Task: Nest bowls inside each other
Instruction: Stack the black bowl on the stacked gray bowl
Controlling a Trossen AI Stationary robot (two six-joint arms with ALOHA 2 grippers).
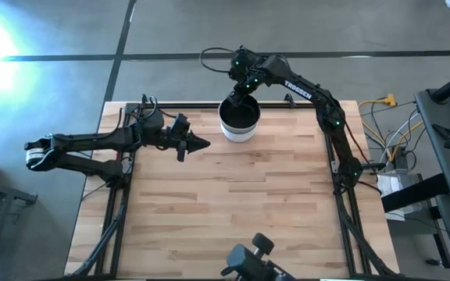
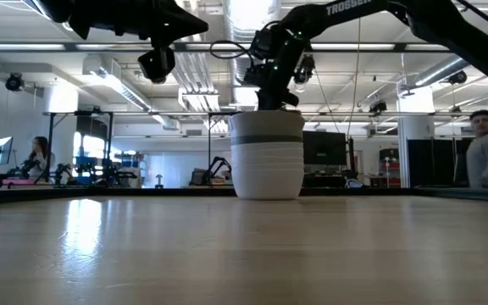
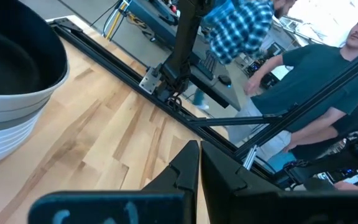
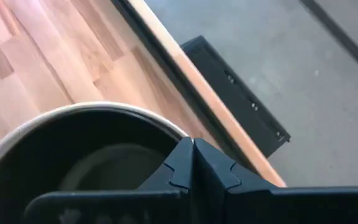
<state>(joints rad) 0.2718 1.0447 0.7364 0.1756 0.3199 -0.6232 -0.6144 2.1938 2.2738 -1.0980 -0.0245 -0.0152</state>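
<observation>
A nested stack of round smooth bowls point(image 1: 239, 119), black inside on top, stands near the wooden table's point(image 1: 225, 203) far edge. The low view shows its layers: grey band above white rims. The right gripper point(image 4: 192, 163), fingers pressed together, hangs over the stack's far rim. The left gripper point(image 1: 201, 144), also closed, hovers just left of it.

Bowl stack point(image 1: 239, 121): white sides, grey band near top, black inside.
Table point(image 1: 225, 211) was light wood with pale and tan planks, black frame rails. Both arms were black; right arm carried white lettering. In left wrist view, a person's shirt point(image 3: 238, 28) was blue-white plaid, another's top point(image 3: 316, 81) dark teal.
</observation>
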